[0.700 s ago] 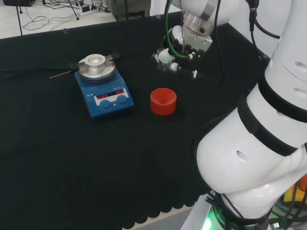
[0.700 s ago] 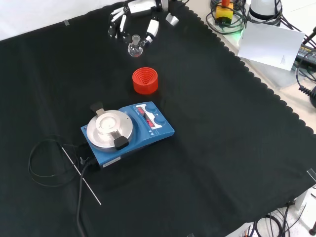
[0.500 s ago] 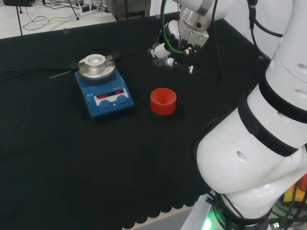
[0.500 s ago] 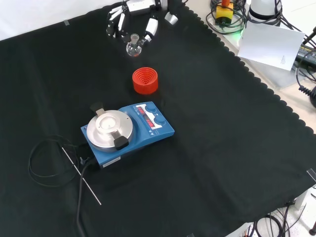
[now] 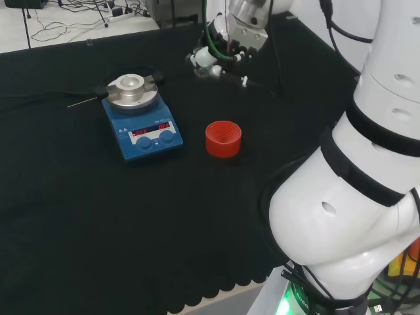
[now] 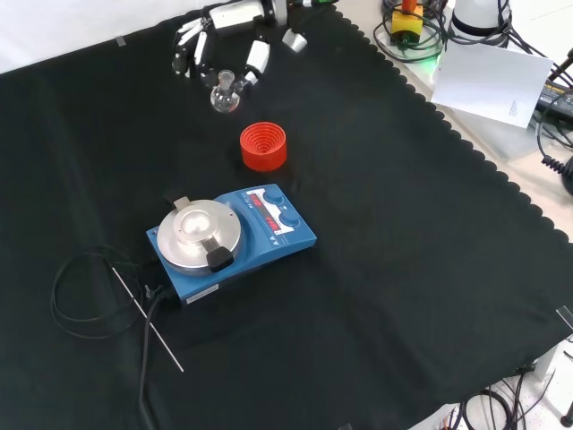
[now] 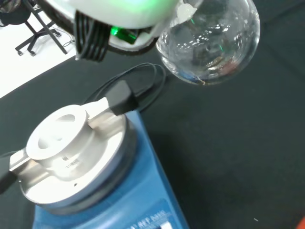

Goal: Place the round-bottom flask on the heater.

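A clear round-bottom flask hangs in the air, held by my black and white hand, whose fingers curl round its neck. In the wrist view its glass bulb shows close up, above the cloth beside the heater. The blue heater with its round metal top stands on the cloth in the middle of the front view. In the head view the hand is up and to the right of the heater. The flask is clear of the red ring.
A red ribbed ring stand sits on the cloth between hand and heater, also seen in the head view as a red stand. A black cable and a thin rod lie by the heater. The arm's white links stand at the right.
The hand has carried the flask leftward in both views, away from above the red ring and nearer the heater's side. Heater and ring have not moved.
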Action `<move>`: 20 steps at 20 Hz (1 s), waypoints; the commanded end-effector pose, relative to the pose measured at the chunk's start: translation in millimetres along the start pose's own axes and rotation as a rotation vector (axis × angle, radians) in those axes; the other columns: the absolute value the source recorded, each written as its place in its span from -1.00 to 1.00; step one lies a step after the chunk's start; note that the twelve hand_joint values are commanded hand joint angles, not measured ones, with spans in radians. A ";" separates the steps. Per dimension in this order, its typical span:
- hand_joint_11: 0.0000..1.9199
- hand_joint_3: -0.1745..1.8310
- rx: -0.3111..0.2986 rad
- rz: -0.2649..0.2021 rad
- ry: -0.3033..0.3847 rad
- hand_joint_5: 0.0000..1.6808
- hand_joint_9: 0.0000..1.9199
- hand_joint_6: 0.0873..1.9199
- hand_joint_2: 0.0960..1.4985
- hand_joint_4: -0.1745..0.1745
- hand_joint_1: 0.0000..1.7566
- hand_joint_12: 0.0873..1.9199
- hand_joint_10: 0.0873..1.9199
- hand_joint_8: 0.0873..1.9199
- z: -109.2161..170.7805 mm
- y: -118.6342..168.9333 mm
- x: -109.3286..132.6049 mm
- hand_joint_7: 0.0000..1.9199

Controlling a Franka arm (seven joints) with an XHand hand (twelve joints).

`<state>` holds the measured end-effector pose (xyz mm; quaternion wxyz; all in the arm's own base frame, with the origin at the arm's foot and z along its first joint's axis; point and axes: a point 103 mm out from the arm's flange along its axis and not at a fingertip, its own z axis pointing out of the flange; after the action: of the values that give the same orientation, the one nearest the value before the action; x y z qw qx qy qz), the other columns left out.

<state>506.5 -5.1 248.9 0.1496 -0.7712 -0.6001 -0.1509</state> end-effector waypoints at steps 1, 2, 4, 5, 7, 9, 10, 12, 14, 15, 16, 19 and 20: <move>-0.84 -0.09 0.054 -0.048 0.017 0.39 -0.35 -0.11 -0.19 1.00 0.25 0.45 -0.39 -0.30 18.4 35.5 46.6 -0.59; -0.84 -0.09 0.059 -0.055 0.018 0.39 -0.34 -0.11 -0.19 1.00 0.25 0.45 -0.39 -0.30 21.1 40.1 52.1 -0.59; -0.84 -0.09 0.074 -0.074 0.020 0.38 -0.34 -0.11 -0.19 1.00 0.25 0.45 -0.39 -0.30 28.5 48.8 64.1 -0.59; -0.84 -0.09 0.083 -0.081 0.020 0.38 -0.34 -0.11 -0.19 1.00 0.25 0.45 -0.39 -0.30 32.6 52.5 69.4 -0.59; -0.84 -0.09 0.101 -0.094 0.019 0.38 -0.34 -0.11 -0.19 1.00 0.25 0.45 -0.39 -0.30 40.5 58.8 79.6 -0.59; -0.84 -0.09 0.115 -0.111 0.018 0.38 -0.34 -0.11 -0.19 1.00 0.25 0.45 -0.39 -0.30 48.0 63.6 90.0 -0.59; -0.84 -0.09 0.120 -0.117 0.018 0.38 -0.34 -0.11 -0.19 1.00 0.25 0.45 -0.39 -0.30 51.2 65.7 94.7 -0.59; -0.84 -0.09 0.130 -0.127 0.016 0.38 -0.34 -0.11 -0.19 1.00 0.25 0.45 -0.39 -0.30 57.2 70.0 103.7 -0.59; -0.84 -0.09 0.141 -0.138 0.013 0.38 -0.34 -0.11 -0.19 1.00 0.25 0.45 -0.39 -0.30 63.3 74.4 111.9 -0.59; -0.84 -0.09 0.146 -0.142 0.012 0.38 -0.34 -0.11 -0.19 1.00 0.25 0.45 -0.39 -0.30 65.9 76.6 115.0 -0.59; -0.84 -0.09 0.152 -0.146 0.011 0.38 -0.34 -0.11 -0.19 1.00 0.25 0.45 -0.39 -0.30 68.9 78.3 119.1 -0.59; -0.84 -0.09 0.163 -0.160 0.004 0.38 -0.34 -0.11 -0.19 1.00 0.25 0.45 -0.40 -0.30 77.0 82.8 128.1 -0.59; -0.84 -0.09 0.167 -0.163 0.005 0.38 -0.34 -0.10 -0.19 1.00 0.25 0.45 -0.40 -0.30 79.8 83.9 130.4 -0.59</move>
<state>616.6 94.7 233.9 0.1890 -0.7175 -0.6579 -0.1288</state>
